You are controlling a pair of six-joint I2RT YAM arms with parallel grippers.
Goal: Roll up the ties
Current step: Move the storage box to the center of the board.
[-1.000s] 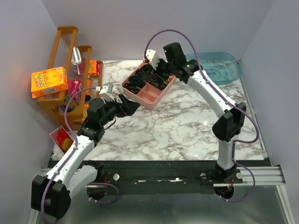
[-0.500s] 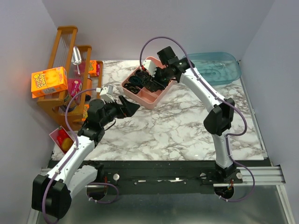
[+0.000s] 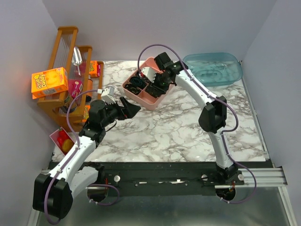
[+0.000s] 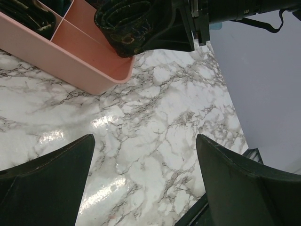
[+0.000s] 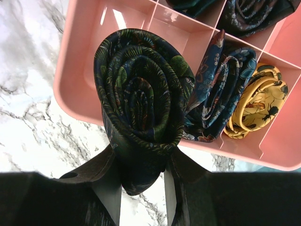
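Note:
My right gripper [image 5: 141,176] is shut on a rolled dark green patterned tie [image 5: 141,99] and holds it over the near edge of the pink divided tray [image 5: 75,80]. The same rolled tie shows in the left wrist view [image 4: 124,23] above the tray's corner [image 4: 94,77]. In the top view the right gripper [image 3: 157,84] hangs over the tray [image 3: 146,101]. A rolled blue tie [image 5: 221,99], a yellow one [image 5: 258,106] and other dark rolls lie in some of the tray's compartments. My left gripper [image 3: 132,108] is open and empty, just left of the tray above the marble.
A wooden rack [image 3: 66,56] with an orange box [image 3: 49,82] stands at the far left. A clear blue tub [image 3: 214,67] sits at the back right. A red-and-yellow packet [image 3: 62,140] lies at the left edge.
My right arm has moved down, bringing the rolled tie lower over the tray. The left arm has hardly moved.

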